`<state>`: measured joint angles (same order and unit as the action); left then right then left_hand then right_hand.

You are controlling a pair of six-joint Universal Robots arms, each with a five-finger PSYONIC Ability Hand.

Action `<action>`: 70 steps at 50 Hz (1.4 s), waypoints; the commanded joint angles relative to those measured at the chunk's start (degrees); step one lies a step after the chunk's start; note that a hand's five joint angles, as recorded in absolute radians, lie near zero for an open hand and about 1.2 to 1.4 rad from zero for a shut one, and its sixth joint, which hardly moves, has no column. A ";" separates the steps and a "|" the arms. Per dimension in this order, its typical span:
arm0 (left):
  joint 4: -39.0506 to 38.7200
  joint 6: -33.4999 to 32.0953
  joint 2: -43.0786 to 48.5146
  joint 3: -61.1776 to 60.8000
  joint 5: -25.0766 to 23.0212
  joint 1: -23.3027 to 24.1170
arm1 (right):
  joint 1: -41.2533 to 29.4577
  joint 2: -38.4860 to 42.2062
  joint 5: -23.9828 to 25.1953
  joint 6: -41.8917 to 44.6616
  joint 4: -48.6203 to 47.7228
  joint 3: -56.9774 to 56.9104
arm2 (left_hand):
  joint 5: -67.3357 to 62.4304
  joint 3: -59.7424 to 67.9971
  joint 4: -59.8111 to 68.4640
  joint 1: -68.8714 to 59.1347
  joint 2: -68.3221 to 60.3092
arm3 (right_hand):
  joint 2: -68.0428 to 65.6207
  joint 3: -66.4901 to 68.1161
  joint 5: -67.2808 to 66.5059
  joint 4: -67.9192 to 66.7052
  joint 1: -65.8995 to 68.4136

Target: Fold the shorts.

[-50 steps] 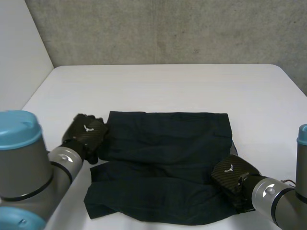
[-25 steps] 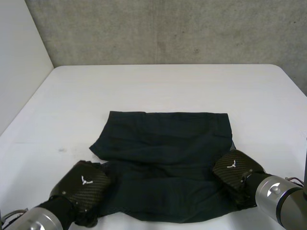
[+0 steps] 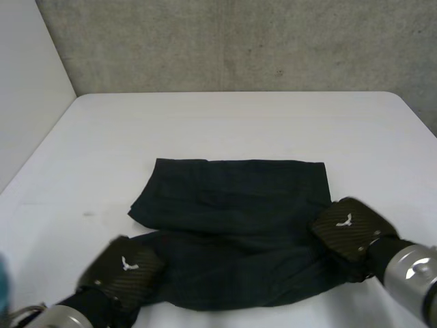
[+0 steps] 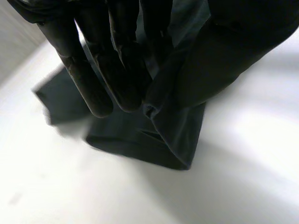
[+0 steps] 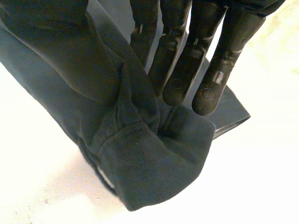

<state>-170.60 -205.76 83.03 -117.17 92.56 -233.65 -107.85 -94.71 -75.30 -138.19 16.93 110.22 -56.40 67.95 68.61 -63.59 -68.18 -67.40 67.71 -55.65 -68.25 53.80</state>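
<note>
Shorts (image 3: 232, 205) — one pair — pinched by two robot hands (image 3: 126, 270) (image 3: 348, 229)

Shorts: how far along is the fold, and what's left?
Done: the shorts lie spread on the table, far edge flat. In hand: the left hand pinches the near left corner and the right hand pinches the near right corner, the near edge bunched between them. Left: no fold is laid over yet; the near edge probably goes across to the far edge next.
</note>
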 commanded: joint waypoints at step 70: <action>-27.94 -12.12 46.00 49.15 7.55 -1.99 | -2.19 34.35 -8.90 -8.05 -28.98 -37.37 | 56.40 -57.95 -58.61 53.59 58.18 | 57.40 -57.71 55.65 58.25 -43.80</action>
<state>-197.17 -218.43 135.61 -63.50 100.32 -236.72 -110.50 -48.48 -83.84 -141.58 -12.73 66.23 -8.24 18.41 17.60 -13.20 -17.44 -14.10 12.41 -4.15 -13.56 11.92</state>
